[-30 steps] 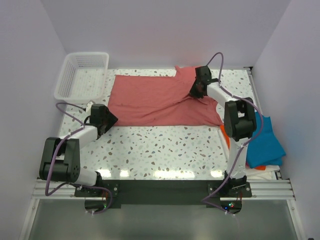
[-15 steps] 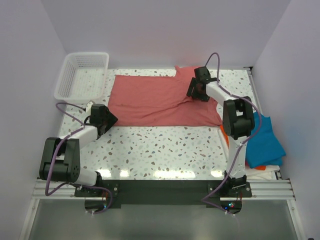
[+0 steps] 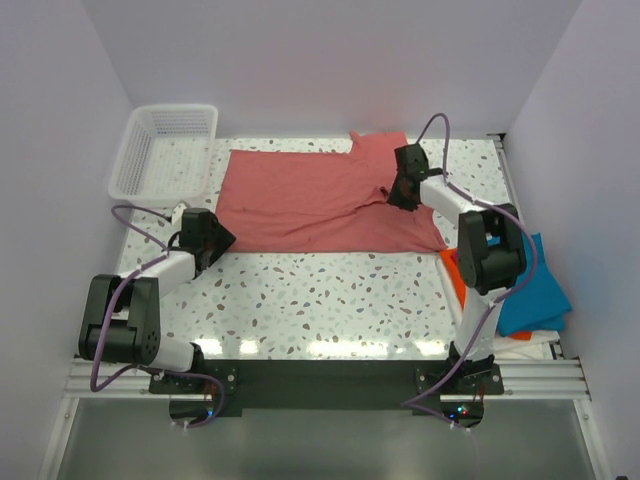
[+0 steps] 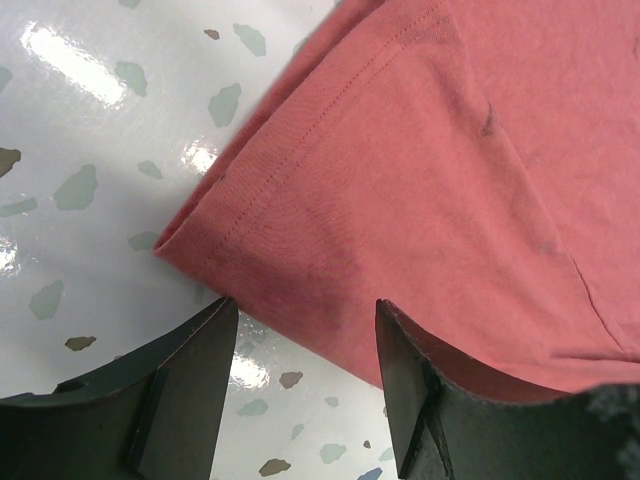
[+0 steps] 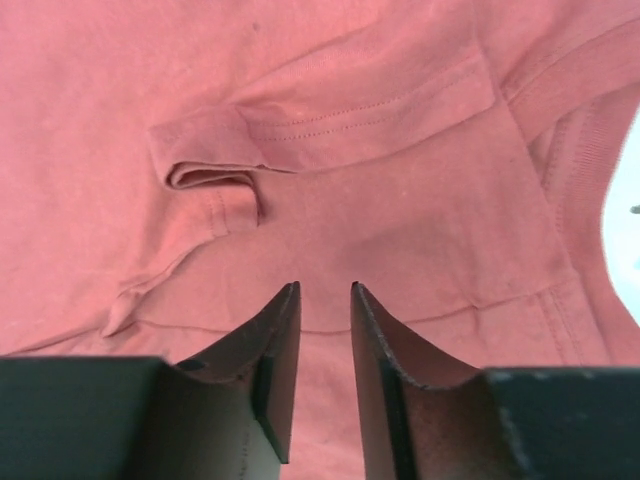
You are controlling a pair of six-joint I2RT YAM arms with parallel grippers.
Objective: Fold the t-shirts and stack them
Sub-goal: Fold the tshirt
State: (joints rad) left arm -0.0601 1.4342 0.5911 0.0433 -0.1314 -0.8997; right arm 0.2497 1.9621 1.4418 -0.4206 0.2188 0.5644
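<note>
The salmon-red t-shirt [image 3: 300, 200] lies spread flat across the far half of the table. My left gripper [image 3: 222, 238] is open at the shirt's near-left corner. In the left wrist view the hemmed corner [image 4: 260, 240] lies just ahead of the open gripper [image 4: 305, 305], with nothing held. My right gripper [image 3: 400, 195] hovers over the shirt's right part near the sleeve. Its jaws [image 5: 322, 290] stand a narrow gap apart above the cloth [image 5: 400, 200] and hold nothing. A small folded-over flap [image 5: 205, 170] lies ahead of them. The teal-blue shirt [image 3: 535, 290] and the orange shirt [image 3: 450, 270] lie piled at the right edge.
A white mesh basket [image 3: 165, 150] stands at the far left corner. The speckled tabletop [image 3: 320, 300] shows bare between the shirt and the arm bases. Side walls close in the table on the left and right.
My right gripper has shifted right and a little nearer over the shirt, and its elbow has swung right. The left arm has not moved.
</note>
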